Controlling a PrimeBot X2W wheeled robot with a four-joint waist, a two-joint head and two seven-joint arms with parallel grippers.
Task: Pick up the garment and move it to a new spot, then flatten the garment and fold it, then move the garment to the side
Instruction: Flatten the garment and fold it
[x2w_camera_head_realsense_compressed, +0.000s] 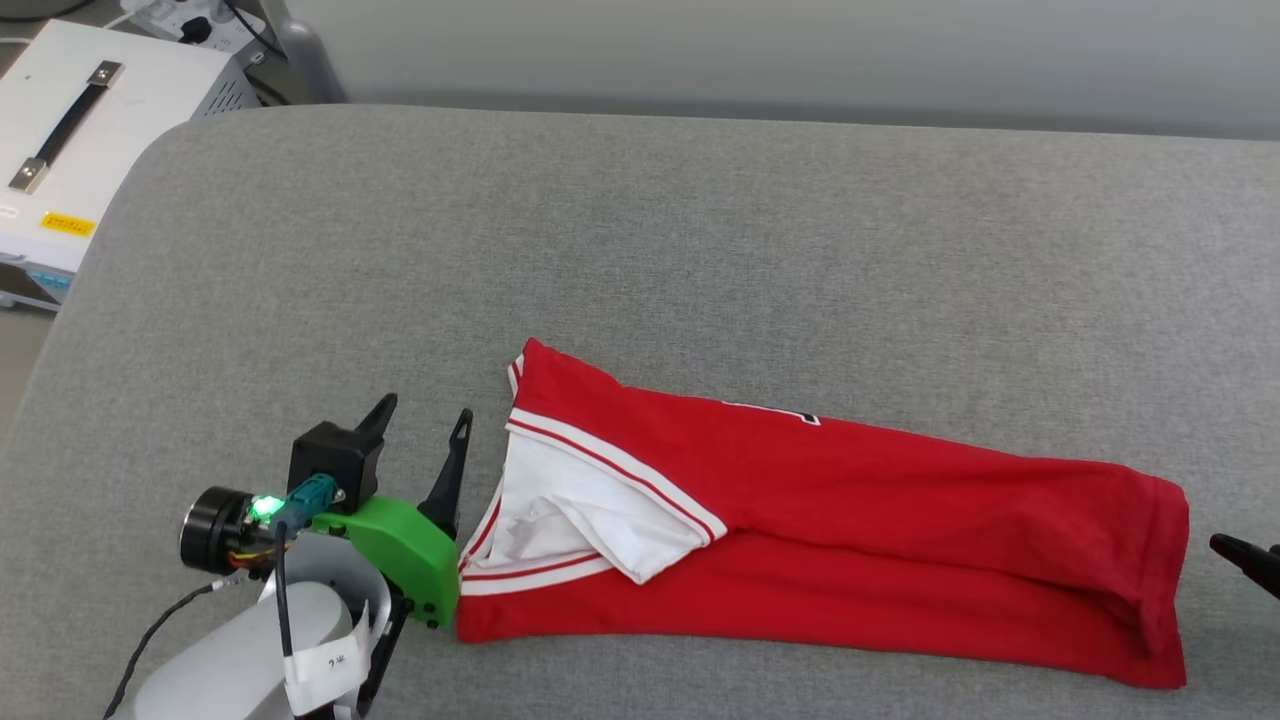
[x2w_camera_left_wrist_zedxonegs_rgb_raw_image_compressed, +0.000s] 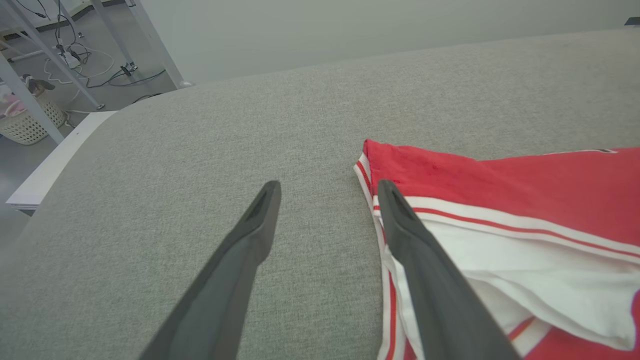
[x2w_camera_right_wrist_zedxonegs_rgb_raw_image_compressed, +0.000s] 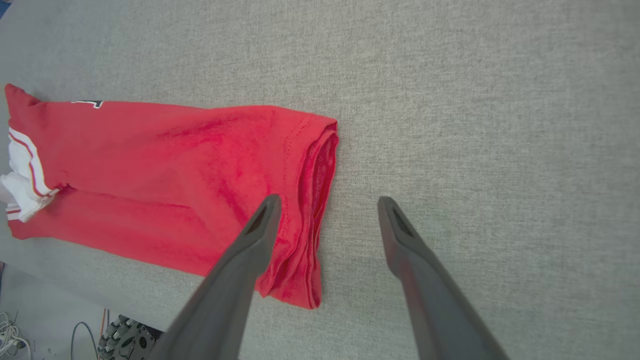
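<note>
While the garment (x2w_camera_head_realsense_compressed: 850, 520) is lying folded into a long strip on the grey cushion (x2w_camera_head_realsense_compressed: 700, 220), the left gripper (x2w_camera_head_realsense_compressed: 424, 408) and right gripper (x2w_camera_right_wrist_zedxonegs_rgb_raw_image_compressed: 328, 201) are hovering spread, empty, at its ends (folding seems half done); pinching one end is looking next.

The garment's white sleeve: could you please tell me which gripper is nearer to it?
Left. The left gripper is open right beside the white sleeve; the right gripper is open at the opposite hem.

Grey fabric-covered surface (x2w_camera_head_realsense_compressed: 700, 220); white case (x2w_camera_head_realsense_compressed: 150, 95), black-handled, beside it; pale wall (x2w_camera_left_wrist_zedxonegs_rgb_raw_image_compressed: 300, 30); wicker basket (x2w_camera_left_wrist_zedxonegs_rgb_raw_image_compressed: 27, 127); floor cables (x2w_camera_left_wrist_zedxonegs_rgb_raw_image_compressed: 70, 59).
</note>
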